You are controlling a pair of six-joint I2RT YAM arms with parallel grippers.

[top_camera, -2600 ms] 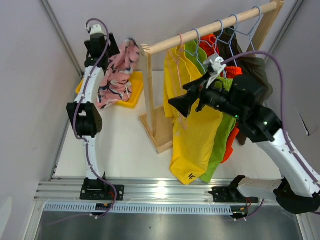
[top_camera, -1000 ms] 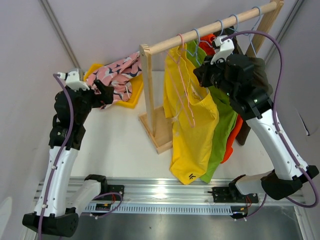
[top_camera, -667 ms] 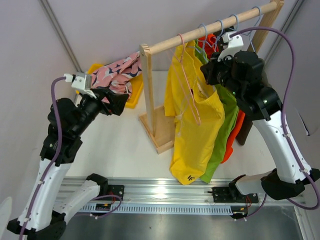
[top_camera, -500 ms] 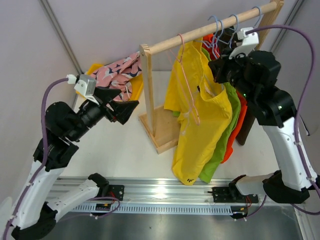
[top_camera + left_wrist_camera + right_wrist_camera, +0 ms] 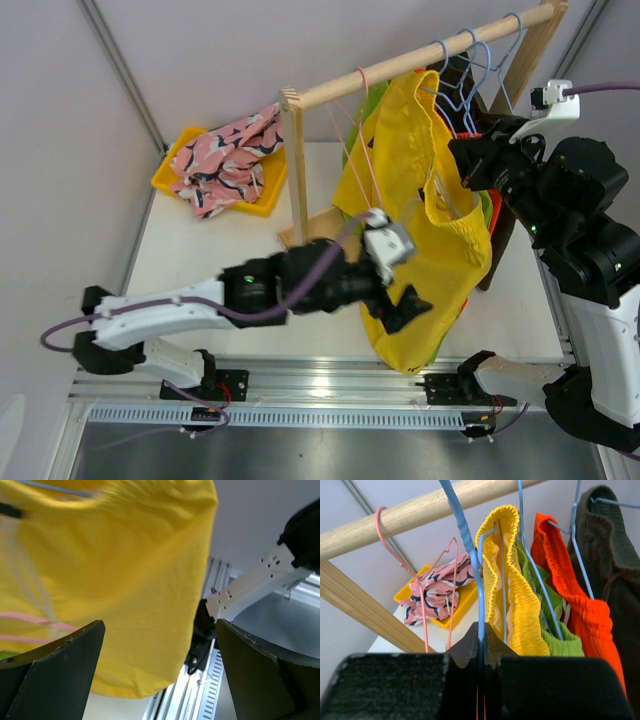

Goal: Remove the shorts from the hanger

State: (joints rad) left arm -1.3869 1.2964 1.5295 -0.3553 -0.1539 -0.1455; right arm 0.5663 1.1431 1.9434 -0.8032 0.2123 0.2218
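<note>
Five pairs of soft, elastic-waisted shorts showed. The gathered yellow fabric shorts [image 5: 520, 595], lime-green shorts [image 5: 555, 640], orange shorts [image 5: 585, 620] and dark olive-brown shorts [image 5: 620, 580] hung by the round wooden rail [image 5: 420, 510] at 1 o'clock. The pink patterned shorts [image 5: 225, 160] lay crumpled in the yellow plastic tray [image 5: 268, 190] at 10 o'clock on the white counter [image 5: 230, 260]. The right end effector [image 5: 481, 630] was clamped on a thin blue wire hanger [image 5: 469, 540]. The left end effector [image 5: 159, 630] gaped wide, empty, near the yellow cloth.

Shorts [image 5: 225, 160] in bin [image 5: 168, 175] at left, 4 pairs [image 5: 420, 200] on rail [image 5: 400, 66] right, left end effector [image 5: 400, 308] before them
</note>
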